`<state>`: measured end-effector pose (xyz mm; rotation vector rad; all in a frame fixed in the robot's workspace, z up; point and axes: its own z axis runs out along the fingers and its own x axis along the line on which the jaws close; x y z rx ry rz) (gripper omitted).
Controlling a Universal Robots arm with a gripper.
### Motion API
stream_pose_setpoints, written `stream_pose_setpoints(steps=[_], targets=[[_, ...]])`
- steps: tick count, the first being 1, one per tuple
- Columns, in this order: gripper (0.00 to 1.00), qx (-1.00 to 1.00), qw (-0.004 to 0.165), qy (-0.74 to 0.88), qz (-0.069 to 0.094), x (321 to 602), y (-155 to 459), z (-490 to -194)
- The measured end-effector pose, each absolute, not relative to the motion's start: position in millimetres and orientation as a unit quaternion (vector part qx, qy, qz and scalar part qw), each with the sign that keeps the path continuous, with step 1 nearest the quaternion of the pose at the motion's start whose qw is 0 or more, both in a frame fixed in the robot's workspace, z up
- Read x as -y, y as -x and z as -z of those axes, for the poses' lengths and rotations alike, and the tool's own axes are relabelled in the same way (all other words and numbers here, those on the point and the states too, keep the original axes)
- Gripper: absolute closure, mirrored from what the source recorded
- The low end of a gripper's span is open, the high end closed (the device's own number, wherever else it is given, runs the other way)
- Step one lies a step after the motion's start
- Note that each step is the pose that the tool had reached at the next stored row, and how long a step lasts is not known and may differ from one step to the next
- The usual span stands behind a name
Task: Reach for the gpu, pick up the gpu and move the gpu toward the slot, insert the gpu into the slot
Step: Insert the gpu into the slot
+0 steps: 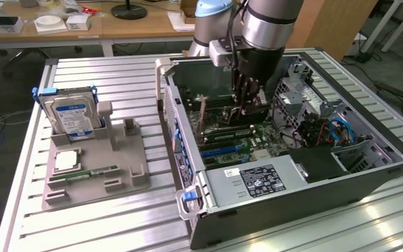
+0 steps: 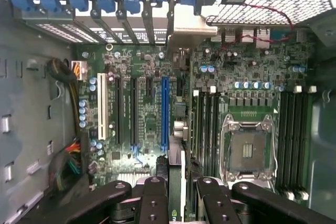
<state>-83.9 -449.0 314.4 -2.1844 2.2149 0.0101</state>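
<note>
My gripper reaches down into the open computer case, over the green motherboard. In the wrist view its black fingers stand on either side of the gpu, a thin dark card seen edge-on, and the gripper is shut on it. The card's silver bracket points at the case's rear wall. A long blue slot runs parallel, close beside the card. The board directly under the card's lower edge is hidden, so I cannot tell whether the card is seated.
The square processor socket and memory slots lie on the card's other side. A power supply fills the case's near end. Outside, on the exterior view's left, a grey fixture holds a hard drive and a green memory stick.
</note>
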Motion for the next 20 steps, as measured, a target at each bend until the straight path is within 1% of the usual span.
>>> stream_pose_setpoints(steps=[12, 20], targets=[[0.74, -0.712, 0.015, 0.702, -0.004, 451, 92, -295], [0.74, -0.712, 0.015, 0.702, -0.004, 460, 92, -289]])
